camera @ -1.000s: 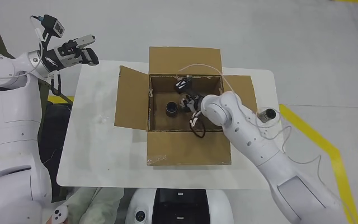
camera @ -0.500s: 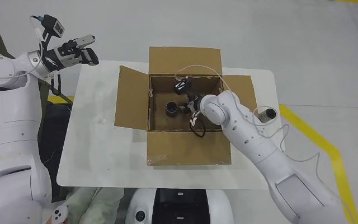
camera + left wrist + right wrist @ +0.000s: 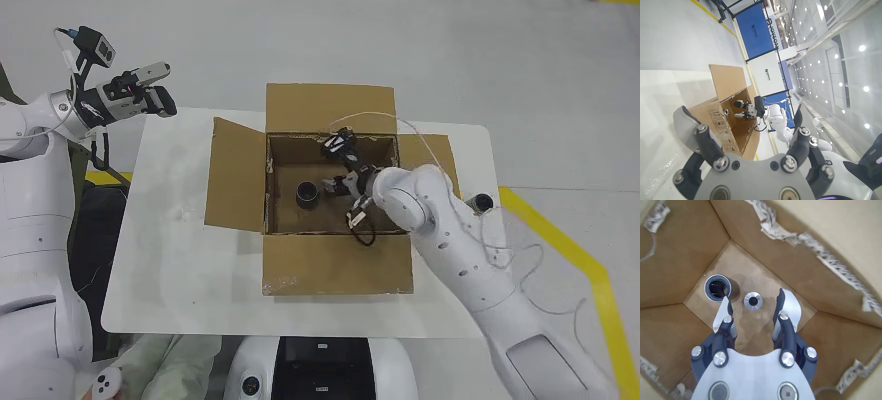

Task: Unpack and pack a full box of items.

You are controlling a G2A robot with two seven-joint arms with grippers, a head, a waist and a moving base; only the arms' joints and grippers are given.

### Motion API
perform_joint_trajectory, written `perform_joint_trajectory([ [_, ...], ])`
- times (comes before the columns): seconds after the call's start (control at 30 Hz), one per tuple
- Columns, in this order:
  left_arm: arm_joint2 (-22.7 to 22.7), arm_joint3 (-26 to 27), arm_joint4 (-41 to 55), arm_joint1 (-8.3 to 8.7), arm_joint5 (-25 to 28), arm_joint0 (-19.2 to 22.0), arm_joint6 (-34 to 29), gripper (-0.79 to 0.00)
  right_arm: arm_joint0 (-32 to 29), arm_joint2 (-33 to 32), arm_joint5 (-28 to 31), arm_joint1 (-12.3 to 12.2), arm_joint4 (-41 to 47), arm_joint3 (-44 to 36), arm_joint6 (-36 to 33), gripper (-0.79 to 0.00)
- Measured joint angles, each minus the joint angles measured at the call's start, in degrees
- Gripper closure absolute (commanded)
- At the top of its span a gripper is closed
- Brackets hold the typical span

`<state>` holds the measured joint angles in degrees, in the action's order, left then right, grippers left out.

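An open cardboard box (image 3: 337,262) stands mid-table, flaps spread. On its floor lie a dark hollow cylinder (image 3: 718,288) (image 3: 308,193) and a small silver cone-shaped sleeve (image 3: 753,301). My right gripper (image 3: 754,296) (image 3: 338,166) hangs open inside the box, straight above the silver sleeve, and one finger (image 3: 723,311) overlaps the cylinder's rim. Nothing sits between its fingers. In the left wrist view the right gripper (image 3: 738,109) shows just inside the box (image 3: 728,85). My left gripper (image 3: 163,88) (image 3: 741,111) is open and empty, held high beyond the table's far left corner.
A metal cylinder (image 3: 482,204) lies on the white table (image 3: 180,270) to the right of the box, partly behind the right arm. A thin white cable loops over the box's far side. A bit of clear film (image 3: 185,210) lies left of the box.
The right arm has swung slightly right, and its gripper has shifted a little toward the box's far wall. The left arm has not moved.
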<state>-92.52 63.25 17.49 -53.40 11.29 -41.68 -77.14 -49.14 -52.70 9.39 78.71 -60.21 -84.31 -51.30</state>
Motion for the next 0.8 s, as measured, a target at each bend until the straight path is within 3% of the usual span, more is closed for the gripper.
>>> perform_joint_trajectory([
  [0.5, 0.0, 0.0, 0.0, 0.0, 0.0, 0.0, 0.0, -0.785, -12.96, -10.33, 4.88, -3.32, -2.37, -18.75, 2.31, -0.523],
  [0.8, 0.0, 0.0, 0.0, 0.0, 0.0, 0.0, 0.0, -0.785, -22.83, -20.48, 5.37, -5.35, -4.35, -27.15, 6.5, -0.533],
])
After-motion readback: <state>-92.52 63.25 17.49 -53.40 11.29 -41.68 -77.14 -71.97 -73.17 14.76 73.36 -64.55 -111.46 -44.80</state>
